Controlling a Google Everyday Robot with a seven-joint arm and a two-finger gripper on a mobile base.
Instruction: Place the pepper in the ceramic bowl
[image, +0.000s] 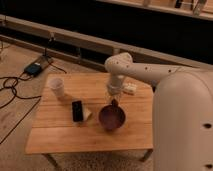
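Observation:
The ceramic bowl (111, 118) is dark maroon-brown and stands on the wooden table (60, 135), right of the middle. My gripper (114, 98) hangs straight down from the white arm, just behind the bowl's far rim. A small dark-red piece, the pepper (115, 103), shows at the gripper's tip, right next to that rim. I cannot tell whether it is held or lies on the table.
A small white cup (56, 86) stands at the table's back left. A black flat object (77, 110) and a pale lump (87, 114) lie left of the bowl. A white item (130, 89) lies behind the gripper. Cables and a box (34, 67) are on the floor to the left.

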